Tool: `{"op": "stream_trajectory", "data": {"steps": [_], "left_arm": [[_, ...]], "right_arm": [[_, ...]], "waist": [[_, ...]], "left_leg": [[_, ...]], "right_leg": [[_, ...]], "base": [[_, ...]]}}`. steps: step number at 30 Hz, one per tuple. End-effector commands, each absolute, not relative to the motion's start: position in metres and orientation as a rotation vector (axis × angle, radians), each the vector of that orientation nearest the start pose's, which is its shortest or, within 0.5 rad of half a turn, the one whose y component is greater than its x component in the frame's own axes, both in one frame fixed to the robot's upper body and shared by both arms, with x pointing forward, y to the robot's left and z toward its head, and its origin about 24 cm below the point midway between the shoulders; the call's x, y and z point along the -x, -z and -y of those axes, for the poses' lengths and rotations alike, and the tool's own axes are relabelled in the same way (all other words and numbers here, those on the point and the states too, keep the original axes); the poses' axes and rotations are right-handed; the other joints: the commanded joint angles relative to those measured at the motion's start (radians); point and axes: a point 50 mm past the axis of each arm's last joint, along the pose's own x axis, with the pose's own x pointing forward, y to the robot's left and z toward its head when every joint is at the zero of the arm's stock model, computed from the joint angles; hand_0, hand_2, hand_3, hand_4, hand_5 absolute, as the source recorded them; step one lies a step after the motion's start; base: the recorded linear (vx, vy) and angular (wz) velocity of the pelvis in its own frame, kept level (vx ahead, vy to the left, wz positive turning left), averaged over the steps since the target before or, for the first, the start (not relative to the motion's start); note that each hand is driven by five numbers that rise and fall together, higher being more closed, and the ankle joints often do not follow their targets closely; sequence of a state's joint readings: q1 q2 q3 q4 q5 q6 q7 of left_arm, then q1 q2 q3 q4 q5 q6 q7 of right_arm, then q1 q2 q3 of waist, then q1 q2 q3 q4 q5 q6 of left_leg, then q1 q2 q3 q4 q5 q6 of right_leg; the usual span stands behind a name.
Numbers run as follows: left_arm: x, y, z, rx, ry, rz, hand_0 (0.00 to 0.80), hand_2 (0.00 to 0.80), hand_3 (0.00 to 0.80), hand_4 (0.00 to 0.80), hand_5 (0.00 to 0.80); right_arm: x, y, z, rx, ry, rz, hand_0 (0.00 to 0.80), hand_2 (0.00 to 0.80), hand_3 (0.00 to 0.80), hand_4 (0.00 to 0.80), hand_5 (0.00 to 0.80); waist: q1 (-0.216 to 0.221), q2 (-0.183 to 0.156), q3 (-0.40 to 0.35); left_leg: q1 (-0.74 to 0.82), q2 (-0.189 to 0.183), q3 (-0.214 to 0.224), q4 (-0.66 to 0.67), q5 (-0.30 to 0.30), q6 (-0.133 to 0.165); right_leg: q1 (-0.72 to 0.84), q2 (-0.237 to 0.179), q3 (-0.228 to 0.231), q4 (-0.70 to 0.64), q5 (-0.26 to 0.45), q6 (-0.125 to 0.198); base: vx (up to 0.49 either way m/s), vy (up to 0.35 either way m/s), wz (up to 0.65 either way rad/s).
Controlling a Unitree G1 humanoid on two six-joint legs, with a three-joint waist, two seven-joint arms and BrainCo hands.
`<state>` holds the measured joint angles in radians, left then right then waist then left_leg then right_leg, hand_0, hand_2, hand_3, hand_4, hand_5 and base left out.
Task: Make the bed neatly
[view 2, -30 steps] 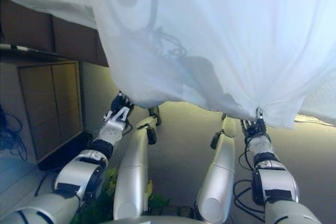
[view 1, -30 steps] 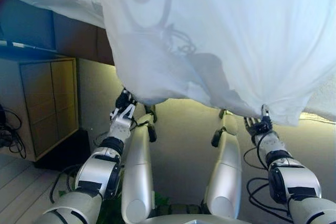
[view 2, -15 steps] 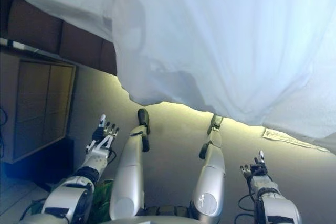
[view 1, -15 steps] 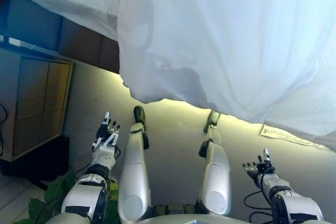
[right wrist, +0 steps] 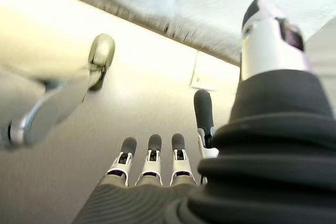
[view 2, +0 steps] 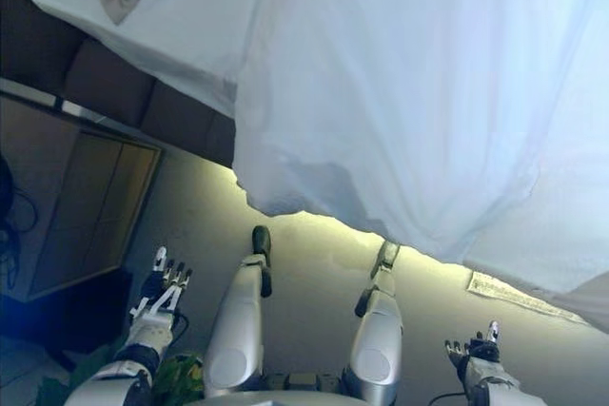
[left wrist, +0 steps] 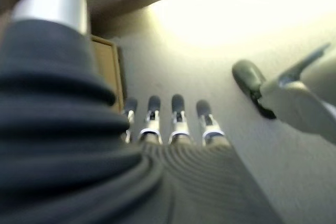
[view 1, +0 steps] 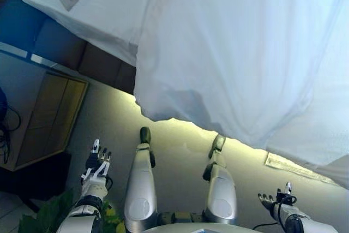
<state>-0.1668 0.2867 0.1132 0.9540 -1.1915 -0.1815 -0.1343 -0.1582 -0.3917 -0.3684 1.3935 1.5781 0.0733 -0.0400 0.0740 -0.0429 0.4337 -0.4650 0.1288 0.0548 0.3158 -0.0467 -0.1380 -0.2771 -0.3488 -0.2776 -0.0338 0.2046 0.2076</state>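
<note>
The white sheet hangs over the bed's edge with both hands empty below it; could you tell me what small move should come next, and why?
Probably raise both hands back to the white sheet and grasp its hanging edge. The left hand and right hand are open, low and clear of the cloth, and the hem hangs uneven, lower on one side.

The two eye views look steeply down from the robot's head, from almost the same spot. Both take in the white sheet [view 1: 245,58] hanging over the bed's edge from 10 to 3 o'clock, the wooden cabinet [view 1: 49,118] at 9 o'clock and the floor [view 1: 180,145] below. Each shows the left hand [view 1: 95,162] at 7 o'clock and the right hand [view 1: 275,199] at 5 o'clock. The left wrist view sits very close behind its own hand [left wrist: 173,124], facing along the fingers toward the floor and the cabinet [left wrist: 107,72]. The right wrist view looks past its own hand [right wrist: 152,161] at the floor and the sheet's edge [right wrist: 157,3], a patch the eye views also cover.
</note>
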Motion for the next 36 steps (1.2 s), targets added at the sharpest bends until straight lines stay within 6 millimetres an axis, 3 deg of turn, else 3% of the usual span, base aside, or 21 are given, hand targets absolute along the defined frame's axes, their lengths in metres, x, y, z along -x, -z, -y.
{"op": "stream_trajectory", "data": {"steps": [1,5,8,14,18,23,25,32,36], "left_arm": [[-0.220,0.066,-0.275,0.873,-0.489,-0.177,0.000,0.000,0.000,0.000,0.000],[-0.240,0.039,-0.261,0.904,-0.275,-0.082,0.000,0.000,0.000,0.000,0.000],[-0.253,0.018,-0.249,0.945,-0.141,-0.044,0.000,0.000,0.000,0.000,0.000],[-0.262,0.012,-0.218,1.008,0.049,-0.036,0.000,0.000,0.000,0.000,0.000],[-0.275,0.003,-0.183,1.171,0.282,0.016,0.000,0.000,0.000,0.000,0.000],[-0.290,-0.014,-0.166,1.305,0.477,0.131,0.000,0.000,0.000,0.000,0.000],[-0.292,-0.018,-0.166,1.310,0.534,0.160,0.000,0.000,0.000,0.000,0.000],[-0.322,-0.057,-0.142,1.286,0.741,0.199,0.000,0.000,0.000,0.000,0.000],[-0.335,-0.078,-0.130,1.216,0.847,0.160,0.000,0.000,0.000,0.000,0.000]], "right_arm": [[-0.090,0.123,0.341,-1.274,1.433,-0.435,0.000,0.000,0.000,0.000,0.000],[-0.100,0.115,0.348,-1.253,1.484,-0.361,0.000,0.000,0.000,0.000,0.000],[-0.126,0.101,0.352,-1.153,1.417,-0.267,0.000,0.000,0.000,0.000,0.000],[-0.171,0.075,0.330,-1.011,1.162,-0.157,0.000,0.000,0.000,0.000,0.000],[-0.215,0.051,0.301,-1.000,0.728,-0.065,0.000,0.000,0.000,0.000,0.000],[-0.243,0.033,0.271,-1.035,0.268,0.025,0.000,0.000,0.000,0.000,0.000],[-0.252,0.026,0.263,-1.019,0.147,0.044,0.000,0.000,0.000,0.000,0.000],[-0.315,-0.040,0.213,-0.891,-0.301,0.113,0.000,0.000,0.000,0.000,0.000],[-0.339,-0.074,0.199,-0.804,-0.443,0.122,0.000,0.000,0.000,0.000,0.000]], "waist": [[0.045,0.050,-0.076],[0.075,0.048,-0.124],[0.070,0.042,-0.149],[0.020,0.045,-0.165],[-0.018,0.046,-0.130],[-0.050,0.021,-0.057],[-0.051,0.012,-0.034],[-0.051,-0.011,0.066],[-0.033,-0.016,0.086]], "left_leg": [[0.065,0.018,0.018,-0.174,0.113,-0.005],[0.135,0.033,0.022,-0.220,0.106,-0.009],[0.168,0.030,0.026,-0.239,0.114,-0.004],[0.218,0.030,0.045,-0.253,0.107,0.007],[0.204,0.029,0.049,-0.244,0.106,0.014],[0.128,0.038,0.053,-0.215,0.115,0.018],[0.095,0.038,0.046,-0.191,0.116,0.018],[-0.104,0.014,0.015,-0.077,0.130,0.015],[-0.201,0.006,0.000,-0.030,0.136,0.016]], "right_leg": [[0.046,-0.056,-0.017,0.017,0.026,0.051],[0.106,-0.041,-0.033,0.003,0.012,0.051],[0.122,-0.041,-0.029,0.008,0.011,0.047],[0.123,-0.040,0.004,0.032,-0.007,0.042],[0.080,-0.041,0.034,0.044,-0.003,0.039],[-0.003,-0.033,0.059,0.071,0.004,0.035],[-0.031,-0.031,0.055,0.093,0.004,0.033],[-0.184,-0.035,0.065,0.188,0.002,0.019],[-0.273,-0.043,0.061,0.244,-0.005,0.020]], "base": [[0.063,-0.088,0.08],[0.085,-0.111,0.12],[0.084,-0.034,0.07],[0.065,0.035,0.00],[-0.040,0.030,-0.02],[-0.093,-0.037,-0.14],[-0.057,-0.052,-0.07],[-0.100,-0.004,0.00],[-0.048,-0.013,0.04]]}}
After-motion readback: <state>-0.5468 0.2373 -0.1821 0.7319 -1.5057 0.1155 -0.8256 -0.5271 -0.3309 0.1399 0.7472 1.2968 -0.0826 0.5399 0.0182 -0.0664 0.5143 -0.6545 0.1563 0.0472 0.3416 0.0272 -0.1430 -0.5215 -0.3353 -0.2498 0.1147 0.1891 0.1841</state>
